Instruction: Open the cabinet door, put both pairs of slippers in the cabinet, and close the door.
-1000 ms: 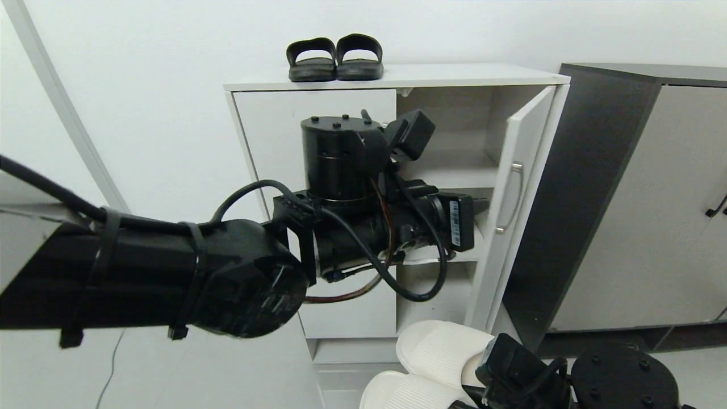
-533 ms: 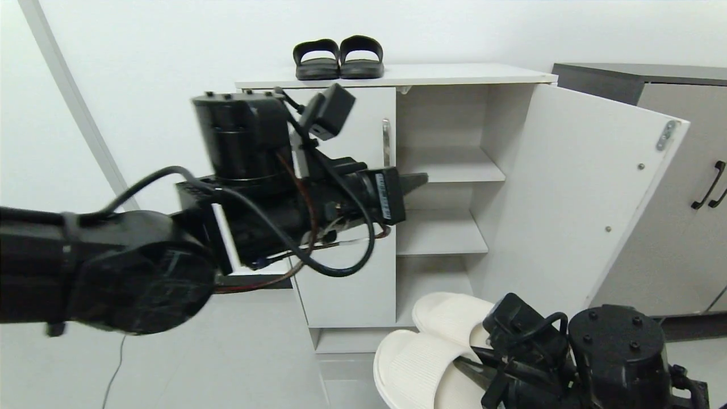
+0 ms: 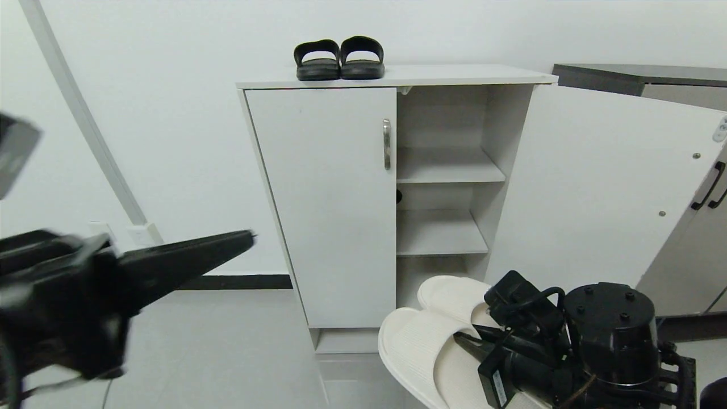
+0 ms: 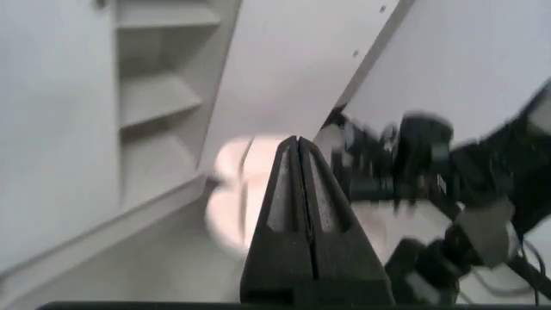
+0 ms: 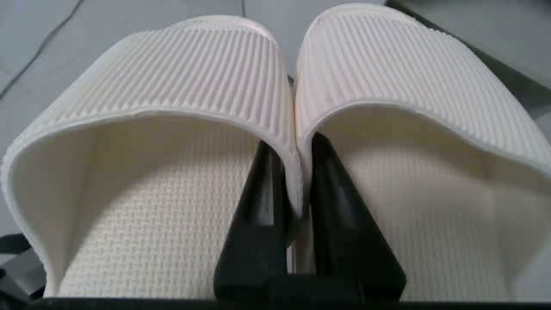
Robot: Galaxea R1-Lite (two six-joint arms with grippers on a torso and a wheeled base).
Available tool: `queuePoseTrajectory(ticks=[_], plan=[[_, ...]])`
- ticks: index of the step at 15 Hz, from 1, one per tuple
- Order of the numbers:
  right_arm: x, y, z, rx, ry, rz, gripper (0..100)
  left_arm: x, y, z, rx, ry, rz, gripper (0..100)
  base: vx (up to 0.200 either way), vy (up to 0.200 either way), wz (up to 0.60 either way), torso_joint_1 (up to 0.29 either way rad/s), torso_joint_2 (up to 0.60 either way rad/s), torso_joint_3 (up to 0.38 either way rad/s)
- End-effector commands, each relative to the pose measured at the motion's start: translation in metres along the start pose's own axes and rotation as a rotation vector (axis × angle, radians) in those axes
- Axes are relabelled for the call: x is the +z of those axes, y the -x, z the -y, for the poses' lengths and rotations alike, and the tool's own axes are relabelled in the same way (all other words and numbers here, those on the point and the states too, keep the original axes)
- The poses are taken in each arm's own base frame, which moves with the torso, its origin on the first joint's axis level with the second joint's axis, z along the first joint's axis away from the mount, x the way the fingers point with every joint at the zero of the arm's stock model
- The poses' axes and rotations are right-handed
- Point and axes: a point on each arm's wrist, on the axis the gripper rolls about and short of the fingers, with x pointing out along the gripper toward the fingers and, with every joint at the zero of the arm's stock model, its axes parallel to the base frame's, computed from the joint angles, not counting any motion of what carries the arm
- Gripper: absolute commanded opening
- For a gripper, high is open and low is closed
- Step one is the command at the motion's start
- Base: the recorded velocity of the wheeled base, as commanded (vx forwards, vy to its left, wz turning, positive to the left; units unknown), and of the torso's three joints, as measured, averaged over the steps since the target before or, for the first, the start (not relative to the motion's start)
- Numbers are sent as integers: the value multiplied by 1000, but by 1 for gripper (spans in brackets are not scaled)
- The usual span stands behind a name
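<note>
A: Where is the pair of white ribbed foam slippers (image 3: 423,341) found?

B: It is held low, just in front of the open side of the white wooden cabinet (image 3: 454,74), with the toes turned toward it. It is carried by the right gripper (image 5: 291,215). One finger is put inside each slipper, and the two inner walls are pinched together, so only a narrow gap is left between the fingers. It is judged that both slippers are taken this way with one grasp.

A: And the pair of black rubber slippers (image 3: 339,58)?

B: It is set side by side on the cabinet top, not yet picked up.

A: Is the way inside prepared?

B: Yes. The right door (image 3: 596,187) is swung wide open toward the dark grey cabinet (image 3: 636,74) beside it. The left door (image 3: 324,204), with its metal handle (image 3: 387,144), is closed.

A: What is seen of the left gripper (image 4: 298,172)?

B: Its fingers are pressed fully together and nothing is held. It is placed well apart from the cabinet on the left, probably so that the opening is free for the other arm.

A: How many things are counted?

B: Two pairs, so four slippers. Two doors, one of them open. Two shelves (image 3: 446,170), so three compartments. Two grippers, one of them loaded.
</note>
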Motion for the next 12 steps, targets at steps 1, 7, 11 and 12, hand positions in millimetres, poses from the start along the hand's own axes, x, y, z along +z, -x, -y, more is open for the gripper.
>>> queuePoseTrajectory(ticks=[1,7,11,12], plan=[[1,-1,1,-5,-2,4,0,-39,108,10,249,-28,104,0,0,0,0,0,0,0],[1,-4,6,-22,-11,11,0,-139,149,10,790,-139,185,0,0,0,0,0,0,0],[0,-4,6,-21,-11,14,0,-174,139,-8,831,-148,153,0,0,0,0,0,0,0],[0,-5,5,-19,-10,12,0,-183,136,-12,835,-186,179,0,0,0,0,0,0,0]])
